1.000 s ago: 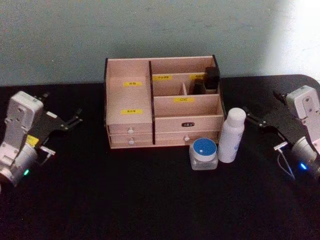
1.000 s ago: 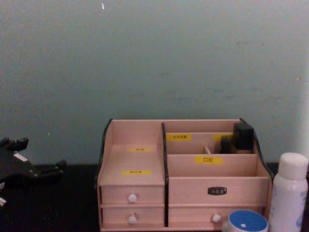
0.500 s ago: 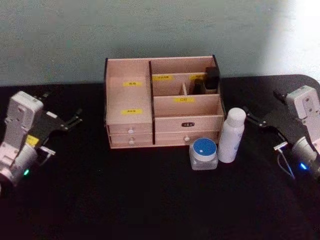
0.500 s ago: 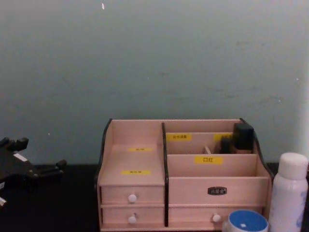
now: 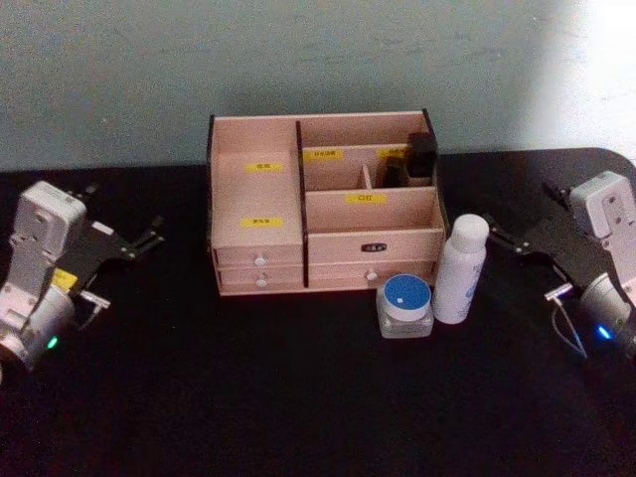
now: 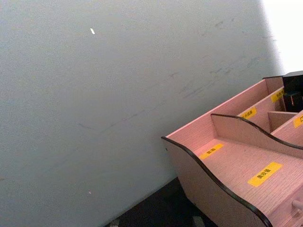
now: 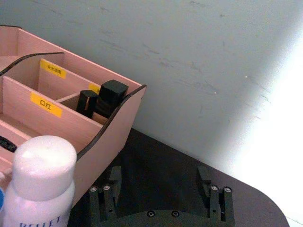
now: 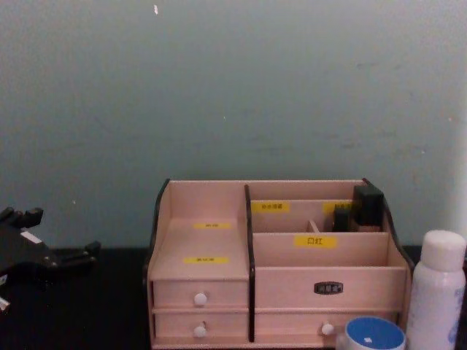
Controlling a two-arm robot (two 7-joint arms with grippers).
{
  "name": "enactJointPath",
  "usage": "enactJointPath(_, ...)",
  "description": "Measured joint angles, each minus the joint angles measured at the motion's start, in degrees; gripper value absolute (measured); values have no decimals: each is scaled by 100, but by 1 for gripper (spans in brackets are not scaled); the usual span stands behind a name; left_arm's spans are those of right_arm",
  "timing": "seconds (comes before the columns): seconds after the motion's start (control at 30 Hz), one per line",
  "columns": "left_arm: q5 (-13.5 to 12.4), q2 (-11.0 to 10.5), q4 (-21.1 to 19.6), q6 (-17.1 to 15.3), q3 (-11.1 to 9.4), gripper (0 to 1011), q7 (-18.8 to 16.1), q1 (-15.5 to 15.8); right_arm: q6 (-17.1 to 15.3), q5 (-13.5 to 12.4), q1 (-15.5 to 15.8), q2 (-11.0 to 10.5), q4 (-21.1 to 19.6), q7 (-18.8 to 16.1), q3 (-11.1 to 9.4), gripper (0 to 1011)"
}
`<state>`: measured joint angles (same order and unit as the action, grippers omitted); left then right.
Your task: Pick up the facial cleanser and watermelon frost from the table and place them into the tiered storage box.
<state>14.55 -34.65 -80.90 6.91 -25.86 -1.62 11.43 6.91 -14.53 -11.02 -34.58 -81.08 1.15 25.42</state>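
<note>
Nothing grasped: right of the light wooden tiered storage box [image 5: 338, 243], the empty, wide-open right gripper [image 5: 500, 237] should next reach the tall white facial cleanser [image 5: 461, 270]; left gripper [image 5: 147, 237] idles open opposite.

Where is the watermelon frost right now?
Head view: the watermelon frost stands right of centre, before the right drawers of the tiered storage box, the facial cleanser close on its right.

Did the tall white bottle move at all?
No. The white bottle still stands by the wooden box's front right corner, beside the blue-lidded jar.
</note>
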Motion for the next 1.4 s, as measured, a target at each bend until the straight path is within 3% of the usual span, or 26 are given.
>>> enactJointPath(0.4,0,0,0,0,0,1001,0,0,-258,-1,435,-151,-421,-87,-275,1003)
enactJointPath(0.8,0,0,0,0,0,1001,0,0,-532,-189,1286,-569,-1396,-330,-623,1002)
enactJointPath(1.03,0,0,0,0,0,1001,0,0,-799,-479,1833,-761,-2041,-562,-850,1003)
enactJointPath(1.27,0,0,0,0,0,1001,0,0,-979,-791,2057,-676,-2241,-737,-989,1003)
enactJointPath(1.4,0,0,0,0,0,1001,0,0,-1167,-983,2030,-487,-2200,-813,-1033,1003)
